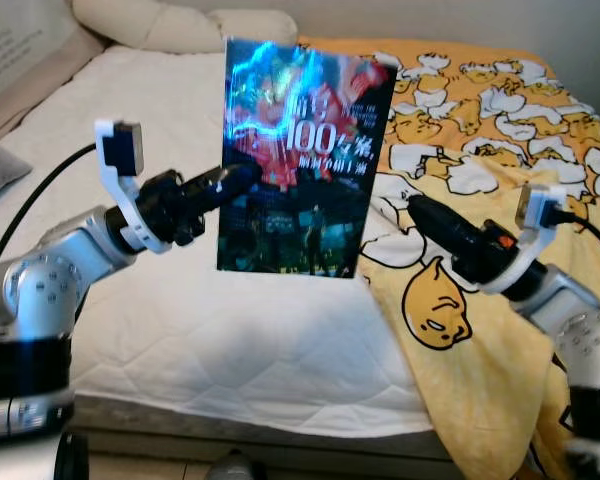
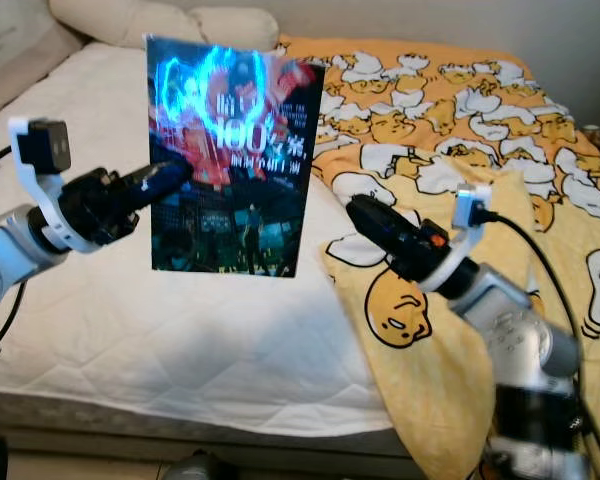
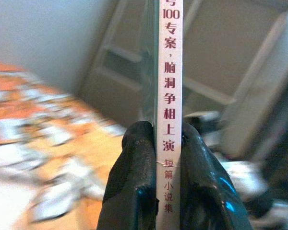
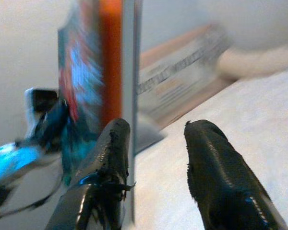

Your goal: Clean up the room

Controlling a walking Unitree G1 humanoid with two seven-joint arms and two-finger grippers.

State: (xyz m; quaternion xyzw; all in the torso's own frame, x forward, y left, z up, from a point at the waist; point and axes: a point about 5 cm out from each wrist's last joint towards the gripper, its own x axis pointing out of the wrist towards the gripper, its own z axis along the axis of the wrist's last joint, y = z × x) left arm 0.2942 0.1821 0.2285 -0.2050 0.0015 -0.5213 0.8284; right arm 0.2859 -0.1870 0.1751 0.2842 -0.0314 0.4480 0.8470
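- The right hand (image 1: pixel 417 205) is reaching in from the lower right of the frame, its fingers spread and gripping nothing, beside the book's edge.
- The left hand (image 1: pixel 242 175) is pinching the book (image 1: pixel 302 150) upright at centre frame, above the bed (image 1: pixel 180 330).
- A yellow patterned blanket (image 1: pixel 480 120) is lying across the upper right.

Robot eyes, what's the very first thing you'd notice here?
A shiny book held upright in the air over the white mattress, pinched at its spine edge by the left pincer. Next, the bright yellow blanket with cartoon egg characters, spread over the bed's right side. The right pincer hangs open just right of the book, not touching it.
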